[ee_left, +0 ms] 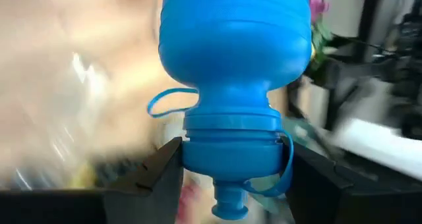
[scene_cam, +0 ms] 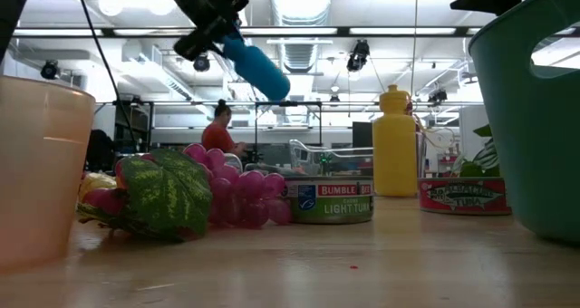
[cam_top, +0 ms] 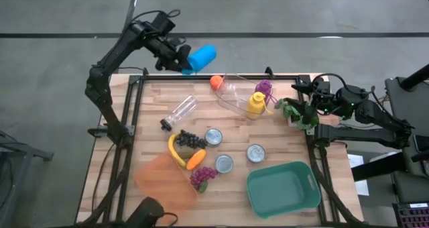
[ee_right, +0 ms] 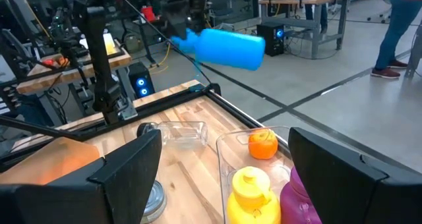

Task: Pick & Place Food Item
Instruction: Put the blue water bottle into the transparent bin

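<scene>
Blue plastic bottle [cam_top: 202,57] is clamped by its neck in left hand [cam_top: 183,62], lifted past tabletop [cam_top: 154,100] far edge, not placed yet. Right hand [cam_top: 303,112] idles w/ fingers apart at right edge; teal bin [cam_top: 282,188] looks empty.

**Readable labels on the tins**

A tin [scene_cam: 333,199] lying behind the grapes on the tabletop carries the brand "BUMBLE BEE" on red, with "LIGHT TUNA" beneath it. A second tin [scene_cam: 462,196] to its right has a red label whose lettering ends in "TUNA"; the rest is too small to read.
</scene>
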Action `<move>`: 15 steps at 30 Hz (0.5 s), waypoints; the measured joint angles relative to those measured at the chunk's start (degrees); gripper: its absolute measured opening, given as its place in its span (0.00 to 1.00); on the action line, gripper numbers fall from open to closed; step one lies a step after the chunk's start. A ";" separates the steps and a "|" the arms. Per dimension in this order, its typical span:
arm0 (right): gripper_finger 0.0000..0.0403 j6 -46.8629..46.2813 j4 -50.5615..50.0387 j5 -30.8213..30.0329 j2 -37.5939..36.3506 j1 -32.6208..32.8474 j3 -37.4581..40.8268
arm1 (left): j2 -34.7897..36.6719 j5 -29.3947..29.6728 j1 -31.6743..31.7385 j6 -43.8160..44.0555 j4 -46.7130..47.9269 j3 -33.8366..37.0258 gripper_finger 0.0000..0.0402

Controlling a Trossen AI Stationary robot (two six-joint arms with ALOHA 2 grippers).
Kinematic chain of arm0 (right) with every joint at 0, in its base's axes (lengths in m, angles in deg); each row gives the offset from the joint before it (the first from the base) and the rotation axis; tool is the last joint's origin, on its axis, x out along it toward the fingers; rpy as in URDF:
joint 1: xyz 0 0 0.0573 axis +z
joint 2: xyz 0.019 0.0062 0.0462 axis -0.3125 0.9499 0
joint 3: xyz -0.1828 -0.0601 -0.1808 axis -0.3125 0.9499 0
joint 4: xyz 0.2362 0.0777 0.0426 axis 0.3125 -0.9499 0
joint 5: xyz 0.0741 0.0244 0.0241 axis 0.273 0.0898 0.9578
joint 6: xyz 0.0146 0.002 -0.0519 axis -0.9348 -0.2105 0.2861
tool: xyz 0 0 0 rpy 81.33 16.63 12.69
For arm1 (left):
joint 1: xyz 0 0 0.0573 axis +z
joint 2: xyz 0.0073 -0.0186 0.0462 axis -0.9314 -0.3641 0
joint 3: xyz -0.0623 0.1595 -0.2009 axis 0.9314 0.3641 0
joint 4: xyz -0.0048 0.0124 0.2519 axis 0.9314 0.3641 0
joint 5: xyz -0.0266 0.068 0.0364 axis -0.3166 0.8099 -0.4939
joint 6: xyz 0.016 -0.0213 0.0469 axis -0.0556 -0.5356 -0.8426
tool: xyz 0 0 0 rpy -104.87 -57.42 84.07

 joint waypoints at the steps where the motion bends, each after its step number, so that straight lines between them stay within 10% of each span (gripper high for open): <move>1: 0.82 0.00 0.01 0.00 0.00 0.00 0.00 | 0.00 2.17 -0.38 -2.24 -1.28 0.00 0.53; 8: 0.82 0.00 0.00 -0.02 0.00 0.00 0.00 | -1.52 6.48 -2.95 -9.56 -1.71 -0.02 0.53; 15: 0.82 0.00 0.01 0.00 0.00 0.00 0.00 | -1.41 3.71 -3.05 25.07 -1.85 0.02 0.53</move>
